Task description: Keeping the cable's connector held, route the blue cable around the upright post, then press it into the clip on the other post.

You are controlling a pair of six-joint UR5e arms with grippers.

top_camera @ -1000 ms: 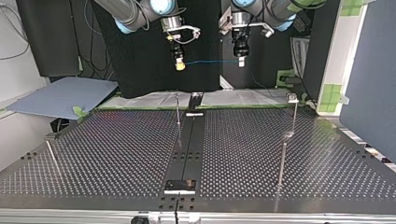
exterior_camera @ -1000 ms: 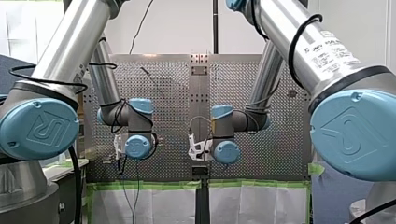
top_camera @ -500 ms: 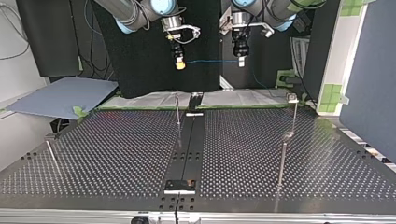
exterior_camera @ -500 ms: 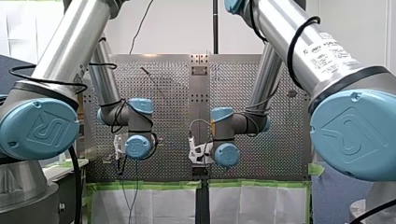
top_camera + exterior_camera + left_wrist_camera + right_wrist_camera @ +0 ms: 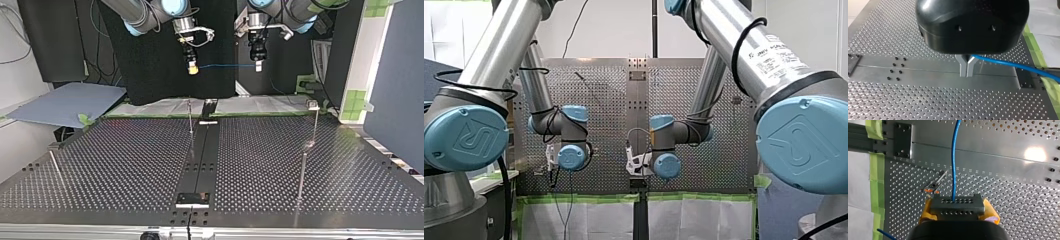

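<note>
As left end effector [image 5: 967,73] nips cable [image 5: 1008,63], right end effector [image 5: 958,208] clamps connector [image 5: 965,204]; posts [image 5: 190,118] below.

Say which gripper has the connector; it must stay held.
My right gripper: yellow pads clamp the black connector; my left gripper pinches only the blue cable.

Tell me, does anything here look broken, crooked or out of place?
Nothing stands out. The thin blue cable runs straight and unkinked between my left gripper and the black connector block in my right gripper, both high above the perforated metal table. The slim metal posts below stand clear of it.
</note>
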